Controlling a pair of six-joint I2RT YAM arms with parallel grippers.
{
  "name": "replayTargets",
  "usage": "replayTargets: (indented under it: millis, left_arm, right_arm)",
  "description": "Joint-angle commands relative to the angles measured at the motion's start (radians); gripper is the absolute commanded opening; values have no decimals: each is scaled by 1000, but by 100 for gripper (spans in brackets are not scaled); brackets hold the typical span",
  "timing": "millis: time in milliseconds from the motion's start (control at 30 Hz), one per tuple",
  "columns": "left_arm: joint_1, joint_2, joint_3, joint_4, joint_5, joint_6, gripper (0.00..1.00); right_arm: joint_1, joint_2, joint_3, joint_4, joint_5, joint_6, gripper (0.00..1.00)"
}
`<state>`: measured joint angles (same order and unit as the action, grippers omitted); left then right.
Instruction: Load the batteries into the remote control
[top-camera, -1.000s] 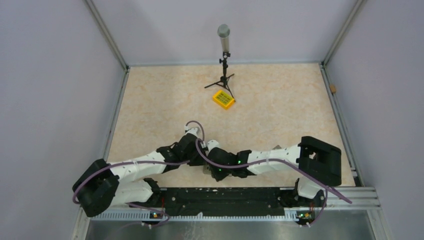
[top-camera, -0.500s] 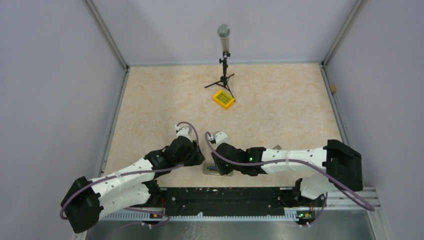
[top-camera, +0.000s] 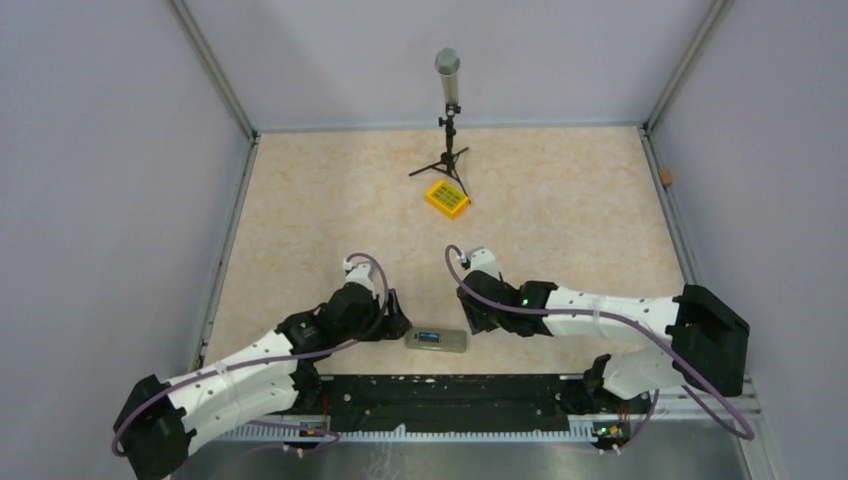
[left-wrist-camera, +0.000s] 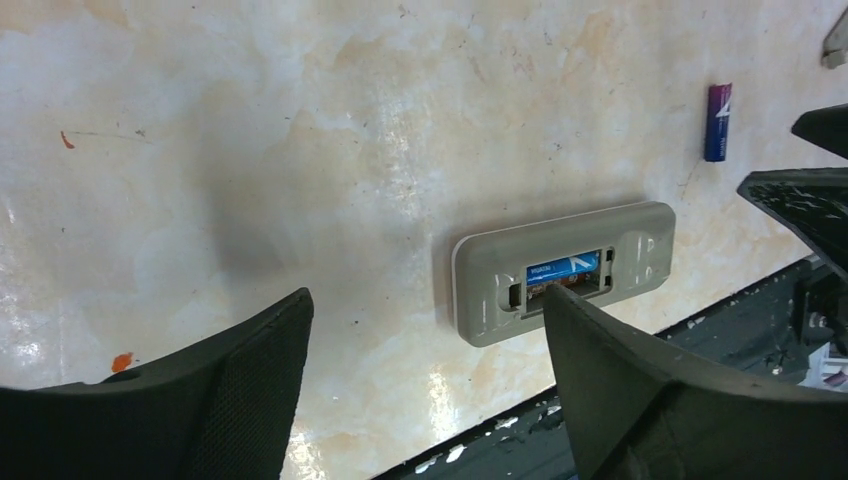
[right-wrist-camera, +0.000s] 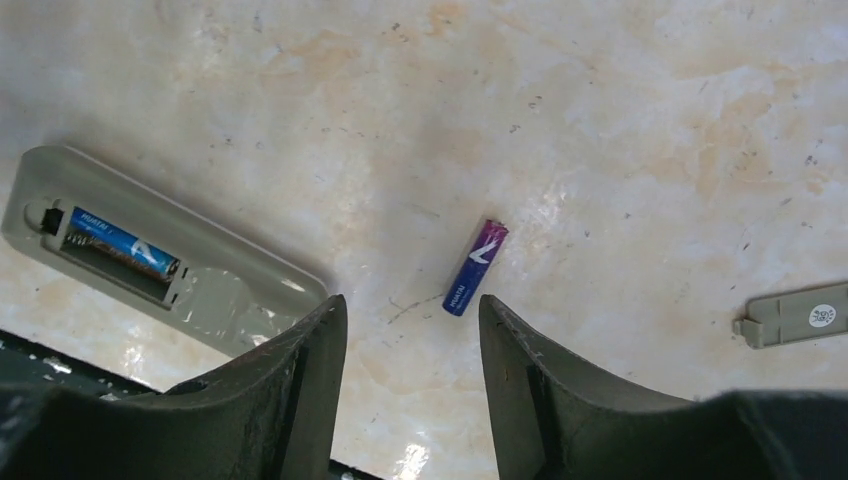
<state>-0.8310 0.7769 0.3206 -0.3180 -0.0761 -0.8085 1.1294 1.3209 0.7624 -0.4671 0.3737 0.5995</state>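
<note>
The two arms had drawn apart since a second earlier, when both wrists crowded over the remote control (top-camera: 437, 340) and hid it. Now it lay uncovered near the front edge of the table (top-camera: 560, 200), back side up, between the left gripper (top-camera: 392, 318) and the right gripper (top-camera: 470, 310), touching neither. Its compartment stood open with one blue battery (left-wrist-camera: 562, 268) seated inside; the slot beside it seemed empty, though shadow made that hard to judge. A second battery (right-wrist-camera: 476, 268) lay loose on the table just beside the remote, and the grey battery cover (right-wrist-camera: 795, 315) lay farther off. Both pincers had opened: the left's fingers (left-wrist-camera: 250, 370) stood wide with nothing between them, the right's jaws were moderately spread and empty above the loose battery. The yellow box (top-camera: 447, 198) had not moved.
</note>
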Motion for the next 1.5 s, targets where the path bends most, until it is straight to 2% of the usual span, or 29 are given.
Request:
replayTargets:
  millis: [0, 133, 400, 600, 900, 1133, 1333, 1467]
  left_arm:
    - [3, -46, -10, 12, -15, 11, 88]
    - [3, -74, -10, 12, -20, 20, 98]
    - [3, -75, 9, -12, -40, 51, 99]
    - [2, -70, 11, -8, -38, 59, 99]
    - [3, -90, 1, -11, -30, 55, 99]
    - [2, -101, -3, -16, -30, 55, 99]
    - [2, -121, -13, -20, -34, 51, 99]
    - [3, -123, -15, -14, -36, 48, 99]
  right_arm:
    - [-44, -27, -18, -2, 7, 21, 51]
    - [-70, -16, -36, 6, -13, 42, 50]
    - [-90, 20, -71, 17, -30, 86, 44]
    - [-96, 45, -83, 47, -45, 104, 35]
    - [-97, 92, -75, 67, -35, 115, 30]
    - [-98, 110, -77, 53, -35, 117, 20]
    - [-96, 106, -76, 14, -27, 96, 0]
    - [-95, 67, -61, 3, -28, 70, 0]
